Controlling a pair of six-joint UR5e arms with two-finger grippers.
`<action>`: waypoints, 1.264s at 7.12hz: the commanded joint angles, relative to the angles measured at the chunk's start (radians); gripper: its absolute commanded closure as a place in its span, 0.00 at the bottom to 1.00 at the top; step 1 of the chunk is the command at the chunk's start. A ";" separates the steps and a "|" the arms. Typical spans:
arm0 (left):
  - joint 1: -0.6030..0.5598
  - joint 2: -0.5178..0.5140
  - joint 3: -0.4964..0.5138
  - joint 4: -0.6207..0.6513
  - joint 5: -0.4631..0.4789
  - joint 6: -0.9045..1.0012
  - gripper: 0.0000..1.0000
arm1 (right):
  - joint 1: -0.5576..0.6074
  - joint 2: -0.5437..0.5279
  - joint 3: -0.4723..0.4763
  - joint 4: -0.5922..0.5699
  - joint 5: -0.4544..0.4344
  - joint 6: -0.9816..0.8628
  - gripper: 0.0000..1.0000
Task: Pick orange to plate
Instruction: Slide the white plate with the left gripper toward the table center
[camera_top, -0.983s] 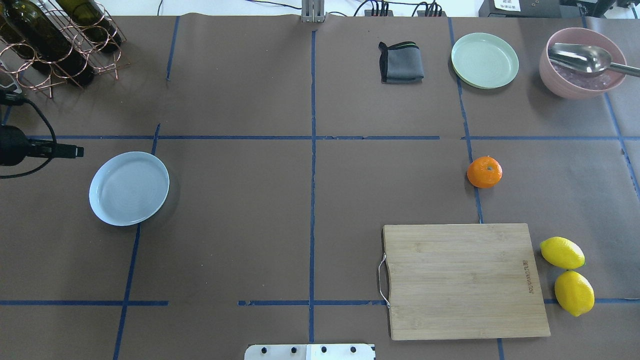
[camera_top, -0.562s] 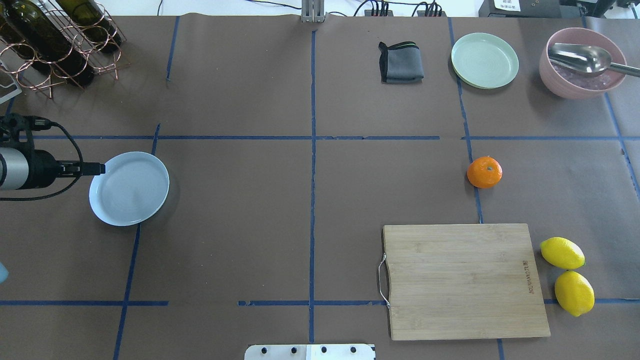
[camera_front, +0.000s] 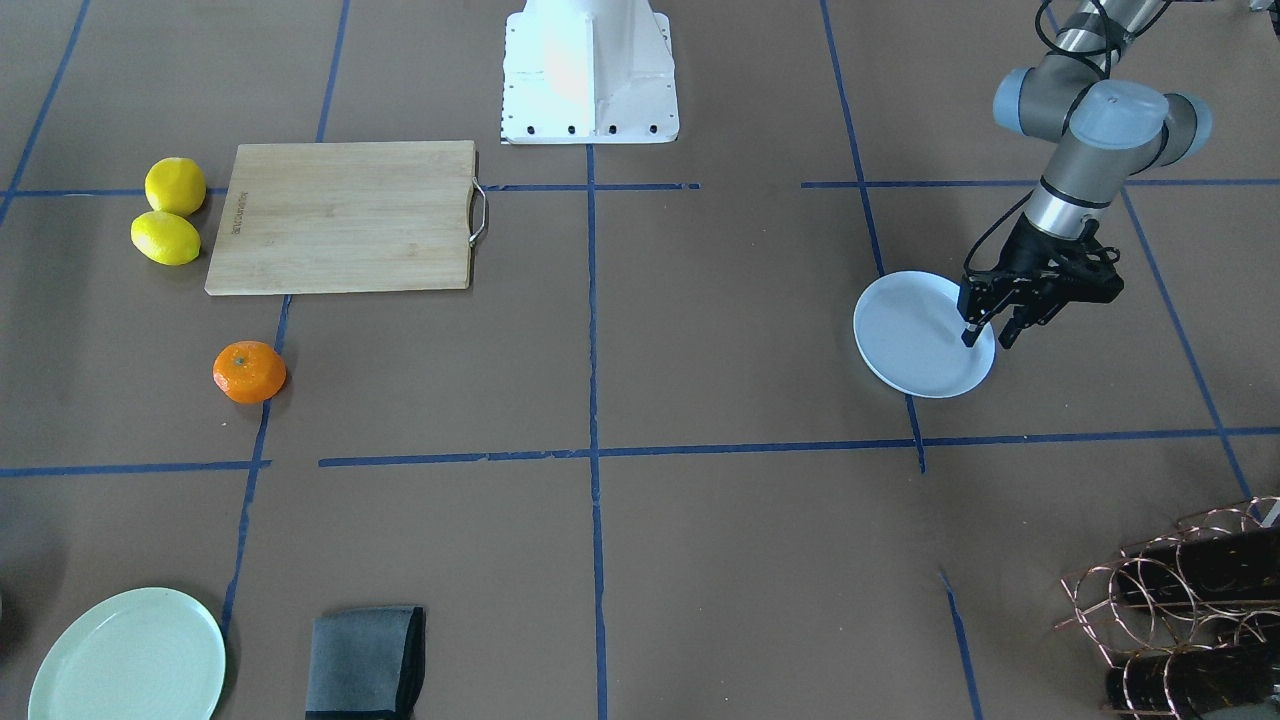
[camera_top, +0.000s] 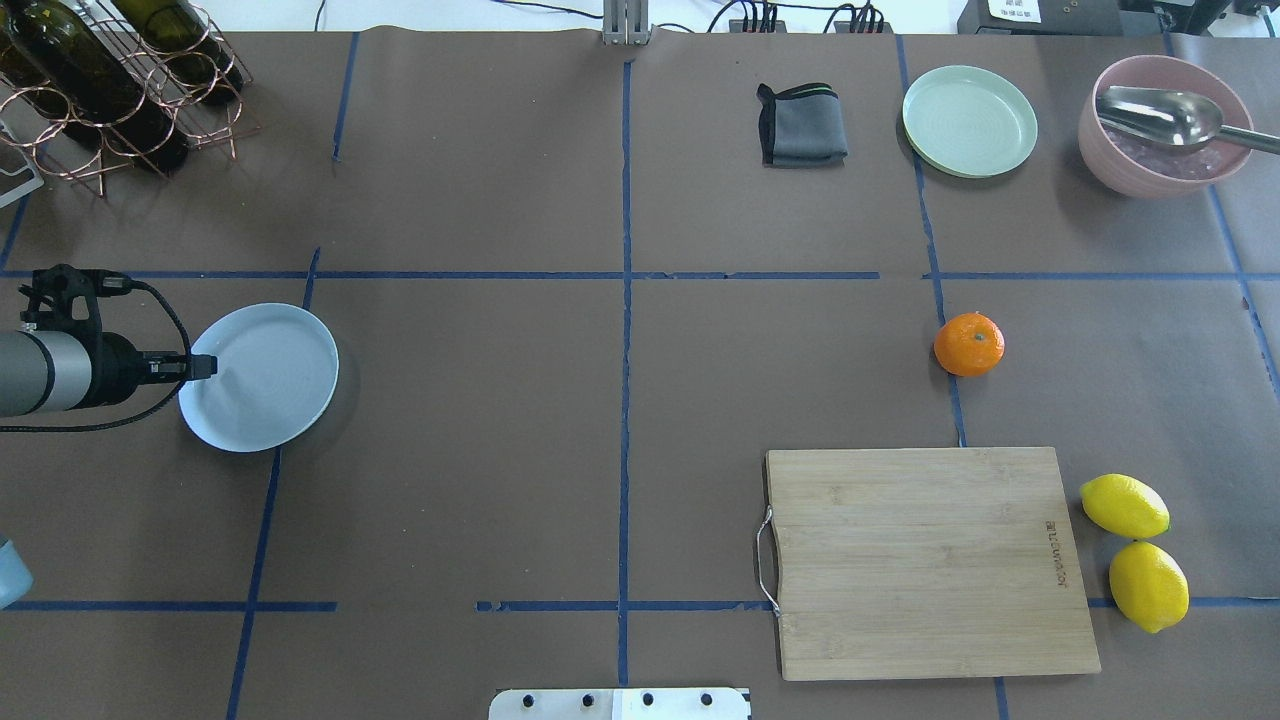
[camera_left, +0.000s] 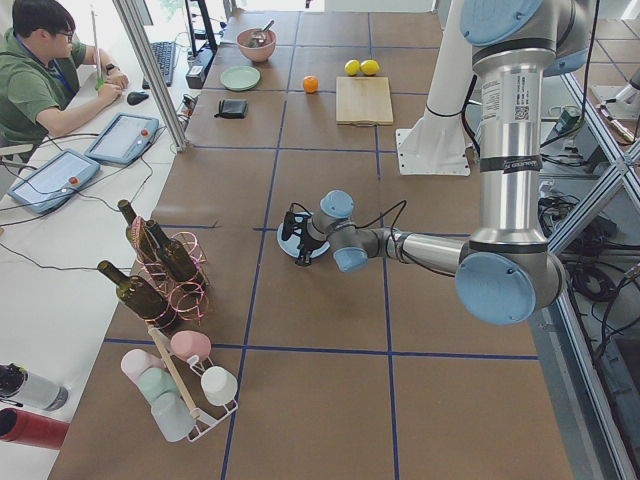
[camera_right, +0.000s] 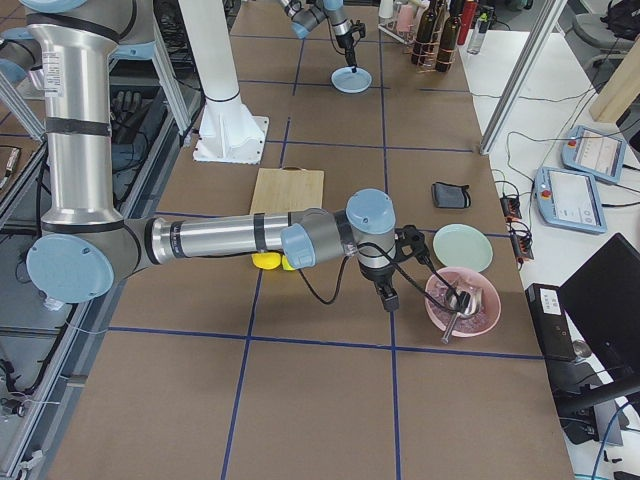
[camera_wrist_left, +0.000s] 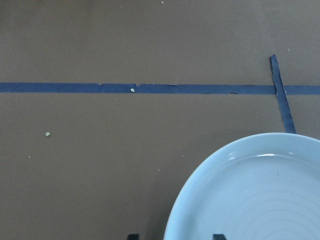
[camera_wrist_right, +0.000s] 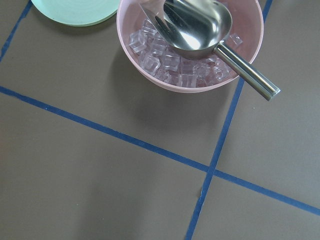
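Orange is the fruit to move. It sits alone on a blue tape line just beyond the far corner of the cutting board, well apart from the pale blue plate across the table. The left gripper hangs over the plate's near rim with its fingers closing and the rim between them. The right gripper hovers near the pink bowl, wide open. The reach probably falls to the right arm, which is closer. It should come straight down over the fruit, open wider than it, squeeze gently at the widest part, lift clear, and release low over the plate's middle so it does not roll. The board carries a small burned-in brand mark, too small to read.
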 joint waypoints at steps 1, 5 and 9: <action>0.001 0.002 0.001 0.000 0.002 0.007 1.00 | 0.000 0.000 0.001 0.000 0.000 0.000 0.00; 0.005 -0.053 -0.089 0.011 -0.009 0.001 1.00 | 0.000 0.000 0.001 0.000 0.000 0.000 0.00; 0.099 -0.415 -0.040 0.255 0.001 -0.256 1.00 | 0.000 -0.002 0.003 0.000 0.003 0.000 0.00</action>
